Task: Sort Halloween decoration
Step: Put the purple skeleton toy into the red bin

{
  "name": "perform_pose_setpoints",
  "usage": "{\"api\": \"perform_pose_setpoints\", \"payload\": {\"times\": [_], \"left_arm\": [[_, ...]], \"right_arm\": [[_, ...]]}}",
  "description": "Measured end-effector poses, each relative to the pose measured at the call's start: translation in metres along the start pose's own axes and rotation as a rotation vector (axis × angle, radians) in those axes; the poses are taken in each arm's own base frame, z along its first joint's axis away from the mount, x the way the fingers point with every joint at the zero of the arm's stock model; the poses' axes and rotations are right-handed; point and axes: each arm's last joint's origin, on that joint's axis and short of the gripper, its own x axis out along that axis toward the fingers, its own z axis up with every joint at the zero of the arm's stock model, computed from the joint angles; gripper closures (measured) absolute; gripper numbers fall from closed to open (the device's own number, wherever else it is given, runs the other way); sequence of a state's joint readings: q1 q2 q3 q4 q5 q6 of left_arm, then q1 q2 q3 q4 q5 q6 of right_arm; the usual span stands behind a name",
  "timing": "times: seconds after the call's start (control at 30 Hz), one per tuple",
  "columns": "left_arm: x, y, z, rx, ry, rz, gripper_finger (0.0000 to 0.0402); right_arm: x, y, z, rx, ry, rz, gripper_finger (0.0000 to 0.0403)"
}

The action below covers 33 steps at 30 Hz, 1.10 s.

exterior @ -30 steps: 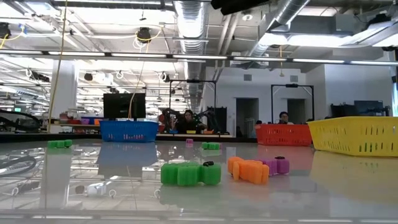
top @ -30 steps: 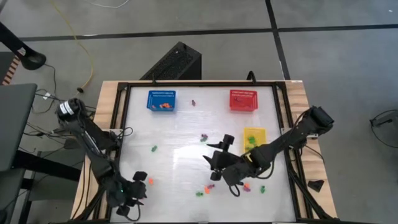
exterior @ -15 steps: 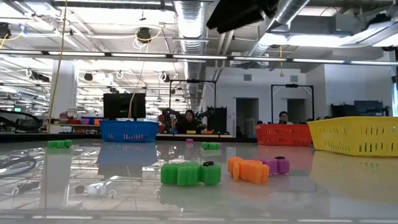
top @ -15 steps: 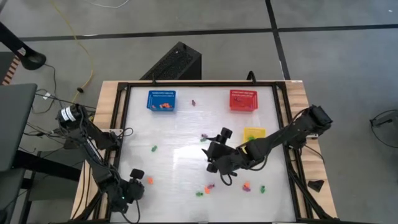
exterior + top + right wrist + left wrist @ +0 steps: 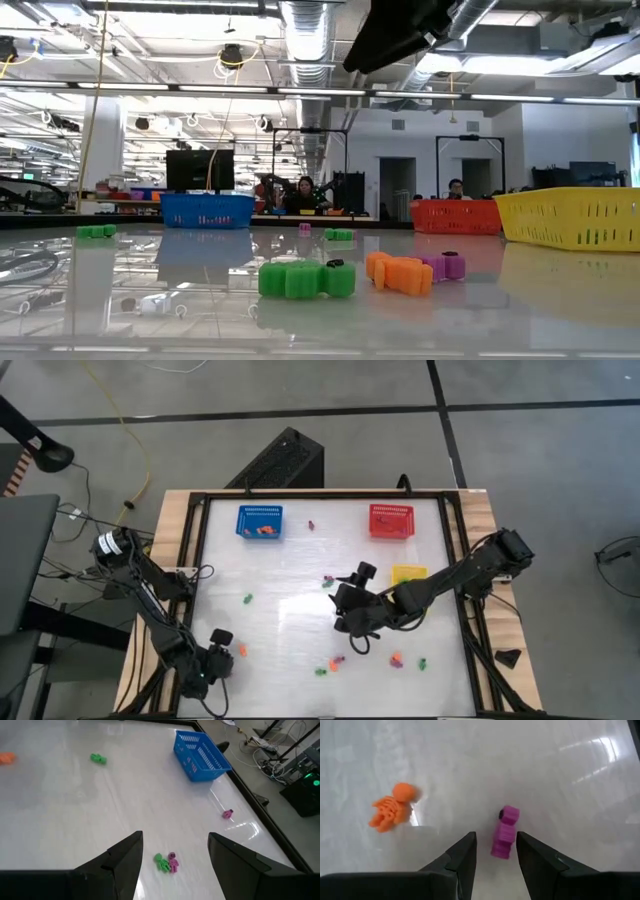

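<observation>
Now left pincer (image 5: 496,851) spread, empty — purple trinket (image 5: 504,831) lies just ahead between its fingers, long axis running away from it; orange skeleton (image 5: 391,812) off aside. Right pincer (image 5: 172,851) spread, farther.

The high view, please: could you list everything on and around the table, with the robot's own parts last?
Table: one, white top, wooden edges.
Blue basket: one, blue, far left of the table.
Red basket: one, red, far right.
Yellow basket: one, yellow, right side, partly under the right arm.
Halloween trinkets: many, orange, purple and green, scattered over the table.
Purple trinket: one, purple, on the table at the left end effector.
Orange trinket: one, orange, beside the purple one, apart from it.
Black box: one, black, on the floor beyond the table.
Left end effector: one, dark, open, near left corner.
Right end effector: one, dark, open, raised over mid-table.
</observation>
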<state>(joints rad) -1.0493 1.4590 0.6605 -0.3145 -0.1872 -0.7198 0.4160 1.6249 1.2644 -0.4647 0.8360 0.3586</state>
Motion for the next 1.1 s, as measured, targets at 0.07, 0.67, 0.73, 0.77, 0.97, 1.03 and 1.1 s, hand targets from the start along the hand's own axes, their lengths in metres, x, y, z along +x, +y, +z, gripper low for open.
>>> {"api": "perform_pose_setpoints", "payload": {"times": [0.07,0.67,0.73,0.77,0.97,1.03,1.1], "left_arm": [[0.0,0.0,0.001,-0.003,0.003,-0.011,0.0274],[-0.001,-0.004,0.004,-0.06,-0.026,-0.055,0.0396],[-0.001,-0.004,0.004,-0.06,-0.027,-0.055,0.0397],[-0.001,-0.004,0.005,-0.061,-0.028,-0.056,0.0398],[-0.008,0.002,0.018,0.051,-0.171,0.022,0.0401],[-0.015,0.008,0.027,0.118,-0.245,0.084,0.0401],[-0.022,0.017,0.037,0.19,-0.326,0.173,0.0401]], "right_arm": [[0.0,0.0,-0.002,0.001,0.011,-0.004,0.0148],[-0.012,0.007,-0.009,-0.044,0.019,-0.012,0.0148],[-0.012,0.007,-0.009,-0.044,0.018,-0.013,0.0148],[-0.013,0.007,-0.009,-0.045,0.017,-0.012,0.0148],[-0.013,0.008,-0.009,-0.047,0.016,-0.01,0.0148],[-0.013,0.008,-0.009,-0.046,0.016,-0.01,0.0148],[-0.013,0.007,-0.009,-0.047,0.017,-0.012,0.0148]]}}
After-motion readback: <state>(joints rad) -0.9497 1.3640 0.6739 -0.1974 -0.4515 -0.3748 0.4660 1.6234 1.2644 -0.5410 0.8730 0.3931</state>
